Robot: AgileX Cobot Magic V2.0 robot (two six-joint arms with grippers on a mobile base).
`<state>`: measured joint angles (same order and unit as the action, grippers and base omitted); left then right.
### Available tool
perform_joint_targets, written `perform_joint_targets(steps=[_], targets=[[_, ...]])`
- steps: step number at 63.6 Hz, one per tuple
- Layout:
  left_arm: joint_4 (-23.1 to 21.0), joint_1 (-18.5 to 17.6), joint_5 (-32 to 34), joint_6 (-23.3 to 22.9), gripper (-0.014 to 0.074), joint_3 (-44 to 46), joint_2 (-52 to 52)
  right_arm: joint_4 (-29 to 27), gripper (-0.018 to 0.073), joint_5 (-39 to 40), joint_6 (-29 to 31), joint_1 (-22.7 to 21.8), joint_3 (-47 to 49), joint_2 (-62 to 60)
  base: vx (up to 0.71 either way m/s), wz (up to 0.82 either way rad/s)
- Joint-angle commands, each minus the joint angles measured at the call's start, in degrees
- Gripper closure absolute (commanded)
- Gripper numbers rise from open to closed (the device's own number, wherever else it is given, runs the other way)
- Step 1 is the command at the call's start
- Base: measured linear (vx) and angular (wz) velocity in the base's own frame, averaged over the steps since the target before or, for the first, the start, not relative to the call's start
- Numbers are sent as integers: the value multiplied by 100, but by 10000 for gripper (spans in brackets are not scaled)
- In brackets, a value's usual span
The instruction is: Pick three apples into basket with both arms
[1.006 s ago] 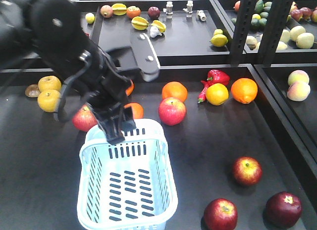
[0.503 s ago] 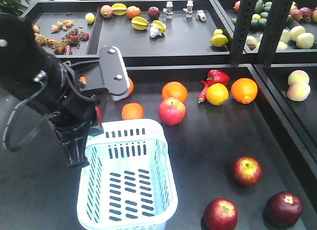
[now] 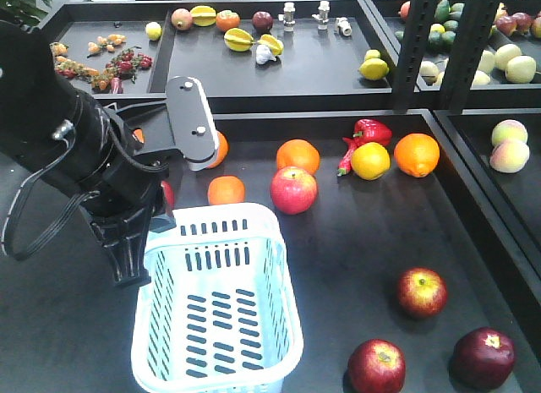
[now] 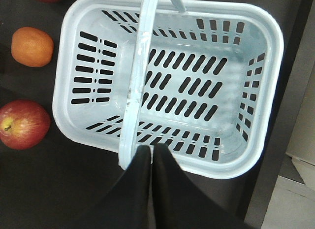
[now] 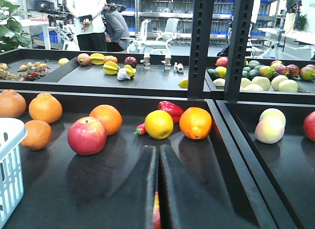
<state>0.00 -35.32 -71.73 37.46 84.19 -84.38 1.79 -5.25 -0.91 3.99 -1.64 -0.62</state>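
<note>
In the front view, the left arm (image 3: 76, 148) with its grey plate (image 3: 190, 122) stands at the left, and the left gripper (image 3: 128, 273) points down just beside the left rim of the basket (image 3: 211, 214). 3 dark red apples lie on the dark table right of the basket and well apart from it: the far apple (image 3: 422, 292), the near-middle apple (image 3: 376, 367) and the near-right apple (image 3: 483, 357). In the left wrist view, the left gripper (image 4: 150, 152) is clenched, fingers together over the basket rim (image 4: 266, 22), just beside one end of the handle (image 4: 138, 66). In the right wrist view, the right gripper (image 5: 158, 155) is clenched low over the table; a pinkish-red apple (image 5: 87, 135) and a lemon (image 5: 159, 124) lie beyond it.
</note>
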Motion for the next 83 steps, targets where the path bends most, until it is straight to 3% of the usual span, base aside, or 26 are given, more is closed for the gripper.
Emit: perform_joint_targets(steps=[1, 18, 26, 29, 36, 48, 65, 72, 83], targets=[[0, -11, 11, -74, 604, 146, 213, 43, 568, 419, -13, -8, -26, -68, 0, 0], [0, -11, 11, -74, 604, 146, 213, 43, 568, 492, -13, -8, -18, -68, 0, 0], [0, -11, 10, -74, 603, 146, 207, -83, 568, 1368, -101, -8, -2, -68, 0, 0], [0, -11, 10, -74, 604, 146, 195, -295, 568, 1350, -230, -8, 88, -39, 0, 0], [0, -11, 15, -74, 604, 146, 196, -717, 568, 675, -237, -8, 625, 445, 0, 0], [0, -11, 15, -74, 604, 146, 196, -731, 568, -703, -162, -8, 1996, 2133, 0, 0], [0, -11, 15, -74, 604, 146, 196, -613, 568, -3269, -99, -8, 3385, 3938, 0, 0], [0, -11, 15, -74, 604, 146, 196, -70, 568, -3453, 16, -8, 3568, 4155, 0, 0], [0, -11, 15, -74, 604, 146, 196, -38, 568, -3928, -285, -8, 3593, 4156, 0, 0]])
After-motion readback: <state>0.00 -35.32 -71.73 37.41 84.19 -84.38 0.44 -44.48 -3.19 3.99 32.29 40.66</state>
